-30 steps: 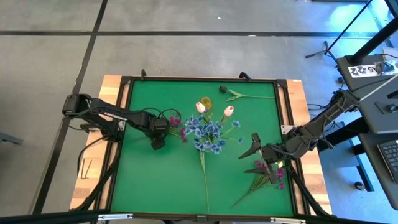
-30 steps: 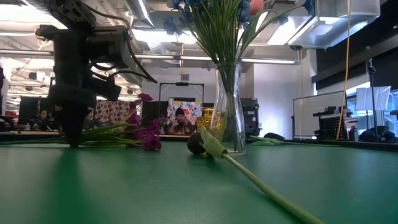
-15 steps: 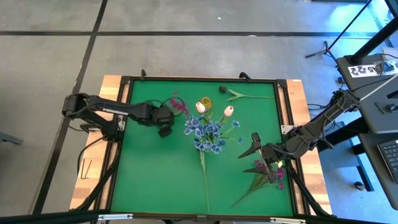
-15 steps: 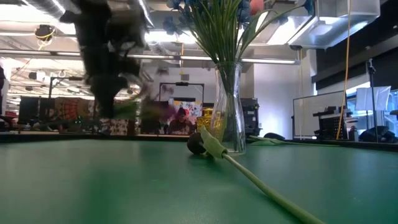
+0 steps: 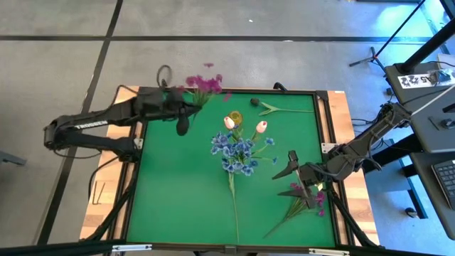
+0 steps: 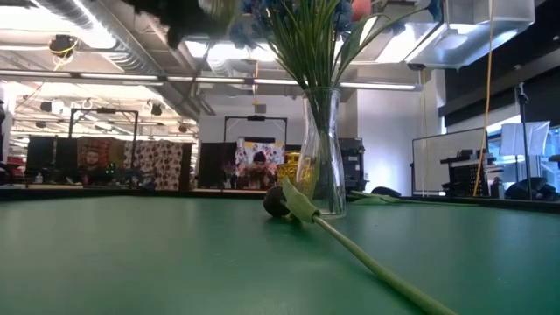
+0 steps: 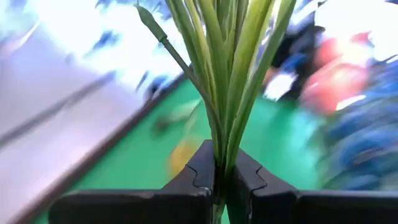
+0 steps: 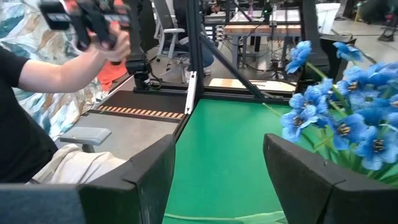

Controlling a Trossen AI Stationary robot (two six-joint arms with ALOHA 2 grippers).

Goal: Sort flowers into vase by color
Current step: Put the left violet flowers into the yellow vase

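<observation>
Magenta spray (image 5: 205,83) and left claw (image 5: 186,108) together have swung from beside the blue bunch to the far left corner of the surface (image 5: 178,199) within a second, rising clear of it; in the low view only a dark blur of the arm shows at the top edge. The left claw is clamped on the green stems (image 7: 221,81), its two fingers (image 7: 198,171) pressed tight against them in the wrist view, with the leaves fanning out ahead. The blossoms hang beyond the claw, out past the surface's far rim.

Off to the claw's side, toward the middle of the surface, stands the glass vase (image 6: 320,166) holding blue blossom sprays (image 5: 234,153) and two white-pink tulip buds (image 5: 229,122). Just beyond the vase a dark tulip bud (image 5: 254,102) lies on its long stem.

Right claw (image 5: 297,178) has not shifted: it hovers with fingers spread wide and empty, well away near the right edge, directly above a second magenta bunch (image 5: 307,199) lying flat.
</observation>
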